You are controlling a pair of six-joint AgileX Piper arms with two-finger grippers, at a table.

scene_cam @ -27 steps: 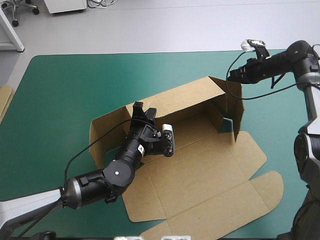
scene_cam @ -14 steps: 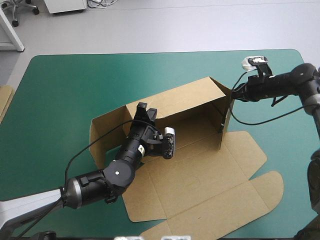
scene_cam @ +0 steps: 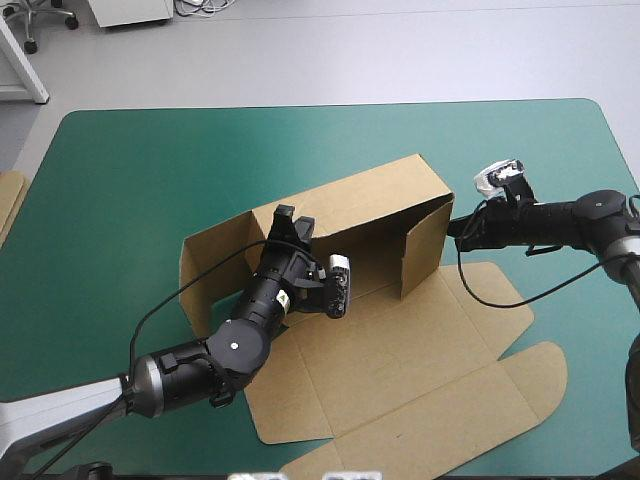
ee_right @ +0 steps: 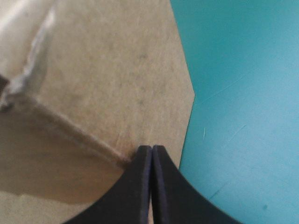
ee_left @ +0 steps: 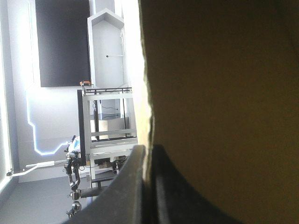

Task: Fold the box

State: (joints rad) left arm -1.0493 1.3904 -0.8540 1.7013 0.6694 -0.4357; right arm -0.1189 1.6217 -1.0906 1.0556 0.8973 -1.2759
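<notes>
Item: brown box [scene_cam: 400,345], a die-cut sheet of matte corrugated board, partly erected at the middle of the teal-green covered tabletop [scene_cam: 150,160]. Its long rear wall [scene_cam: 360,200] stands upright, the right end wall [scene_cam: 425,240] stands turned inward from the corner, and a left end flap [scene_cam: 200,270] is raised. The base and the lid panel [scene_cam: 420,400], with its rounded tuck tabs, lie flat toward the near edge. Creases are scored and straight, cut edges raw and fluted, the surface dull and fibrous. Left claw [ee_left: 148,149]: two black fin-shaped fingers clenched on the rear wall's top edge, the sheet pinched between them, evidently to hold that wall upright. Right claw [ee_right: 152,148]: fingers pressed together into one point, grasping nothing, its tip against the outside of the right end wall at a crease, apparently to push the wall in. Further: spare brown board [scene_cam: 8,205], an edge only, at the tabletop's left edge, well apart.
</notes>
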